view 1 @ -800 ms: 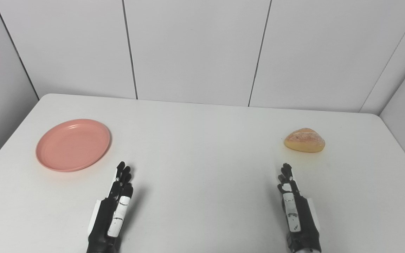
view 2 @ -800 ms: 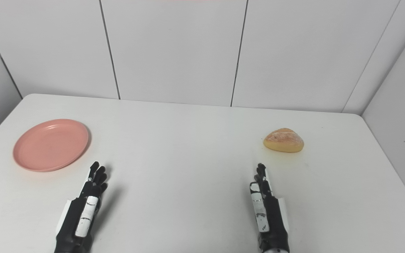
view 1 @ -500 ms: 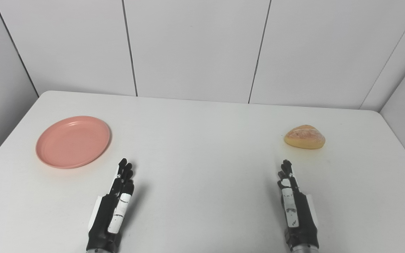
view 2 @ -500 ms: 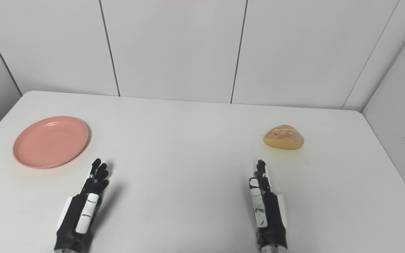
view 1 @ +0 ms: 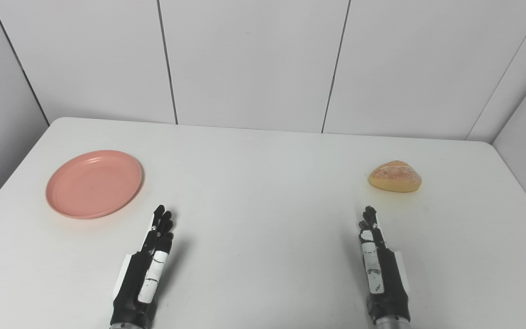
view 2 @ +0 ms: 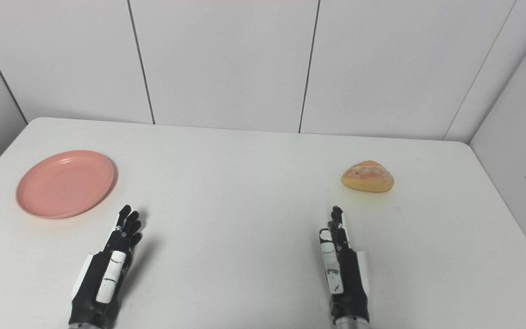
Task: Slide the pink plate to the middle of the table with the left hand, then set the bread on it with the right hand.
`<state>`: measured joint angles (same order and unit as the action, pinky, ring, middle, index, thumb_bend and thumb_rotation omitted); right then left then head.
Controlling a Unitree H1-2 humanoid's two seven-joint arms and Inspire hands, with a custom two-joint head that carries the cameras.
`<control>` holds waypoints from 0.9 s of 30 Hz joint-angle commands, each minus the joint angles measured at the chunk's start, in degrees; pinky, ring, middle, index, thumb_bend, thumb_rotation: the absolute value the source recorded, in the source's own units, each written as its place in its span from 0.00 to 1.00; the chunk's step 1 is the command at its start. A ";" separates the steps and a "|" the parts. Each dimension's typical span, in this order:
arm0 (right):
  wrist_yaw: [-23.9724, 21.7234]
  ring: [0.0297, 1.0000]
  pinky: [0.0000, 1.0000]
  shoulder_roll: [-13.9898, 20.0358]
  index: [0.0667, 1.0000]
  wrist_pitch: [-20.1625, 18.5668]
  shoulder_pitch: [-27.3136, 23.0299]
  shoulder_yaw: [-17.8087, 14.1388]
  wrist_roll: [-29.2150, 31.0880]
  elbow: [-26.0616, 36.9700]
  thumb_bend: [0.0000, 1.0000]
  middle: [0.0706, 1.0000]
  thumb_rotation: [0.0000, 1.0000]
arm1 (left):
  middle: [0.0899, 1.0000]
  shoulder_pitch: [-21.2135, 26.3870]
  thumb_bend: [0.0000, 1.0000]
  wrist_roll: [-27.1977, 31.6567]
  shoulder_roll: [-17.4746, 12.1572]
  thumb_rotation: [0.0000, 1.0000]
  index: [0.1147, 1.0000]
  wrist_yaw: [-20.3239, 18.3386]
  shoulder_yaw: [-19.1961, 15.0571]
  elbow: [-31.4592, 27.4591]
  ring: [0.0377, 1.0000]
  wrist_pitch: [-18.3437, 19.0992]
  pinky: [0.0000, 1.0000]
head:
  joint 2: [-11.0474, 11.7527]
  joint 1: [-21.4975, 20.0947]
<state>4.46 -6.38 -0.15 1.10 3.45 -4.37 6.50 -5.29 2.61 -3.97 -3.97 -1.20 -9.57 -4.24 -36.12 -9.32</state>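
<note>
An empty pink plate (view 1: pixel 94 183) lies on the left side of the white table (view 1: pixel 263 201). On the right side rests a golden bread roll (view 1: pixel 395 176). My left hand (view 1: pixel 146 269) hovers near the front edge, below and right of the plate, fingers stretched forward, holding nothing. My right hand (view 1: pixel 378 269) is near the front edge too, below and slightly left of the bread, fingers straight and empty. Neither hand touches its object.
White wall panels (view 1: pixel 254 64) close off the table at the back and on both sides. A wide bare stretch of tabletop (view 2: pixel 235 192) runs between the plate and the bread.
The whole picture has shifted a little, so the camera has moved. Both hands stay low near the front edge, still open; the plate and bread have not moved on the table.
</note>
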 commanded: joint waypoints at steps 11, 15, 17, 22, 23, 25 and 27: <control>-0.24 0.98 1.00 -1.24 0.98 -0.45 -0.98 1.35 -0.45 -1.01 0.80 0.99 1.00 | 1.00 1.17 0.69 2.04 -1.65 0.91 1.00 -1.17 -1.05 0.55 1.00 -0.59 1.00 | 0.13 -3.40; -0.14 0.98 1.00 -1.28 0.99 -0.47 -1.13 1.63 -0.82 -1.06 0.79 1.00 1.00 | 1.00 1.47 0.69 2.76 -1.72 0.91 1.00 -1.23 -1.13 0.91 1.00 -0.15 1.00 | 0.17 -3.45; -0.03 0.98 1.00 -1.19 0.99 -0.48 -1.17 1.75 -0.97 -1.06 0.79 1.00 1.00 | 1.00 1.50 0.69 2.78 -1.73 0.91 1.00 -1.20 -1.10 1.14 1.00 -0.28 1.00 | 0.20 -3.38; -0.18 0.98 1.00 -0.92 0.99 -0.51 -1.12 1.64 -0.42 -1.00 0.79 1.00 1.00 | 1.00 1.36 0.69 1.93 -1.47 0.90 1.00 -0.78 -0.92 1.08 1.00 -0.55 1.00 | 0.29 -2.71; -0.23 0.98 1.00 -0.89 0.99 -0.56 -1.10 1.56 -0.24 -0.97 0.79 1.00 1.00 | 1.00 1.34 0.70 1.71 -1.39 0.90 1.00 -0.66 -0.88 1.04 1.00 -0.59 1.00 | 0.30 -2.64; -0.20 0.98 1.00 -0.75 0.99 -0.67 -1.05 1.44 -0.15 -0.93 0.79 1.00 1.00 | 1.00 1.27 0.70 1.35 -1.16 0.90 1.00 -0.45 -0.75 0.88 1.00 -0.46 1.00 | 0.38 -2.08; -0.32 0.98 1.00 -0.51 0.99 -0.79 -0.96 1.35 0.00 -0.68 0.80 1.00 1.00 | 1.00 1.21 0.72 1.23 -0.88 0.89 1.00 -0.31 -0.60 0.74 1.00 -0.35 1.00 | 0.56 -1.15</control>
<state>5.31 -6.70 -0.14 0.51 4.20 -4.96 5.46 -5.04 4.66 -4.92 -5.06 -1.48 -9.19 -4.24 -35.60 -10.55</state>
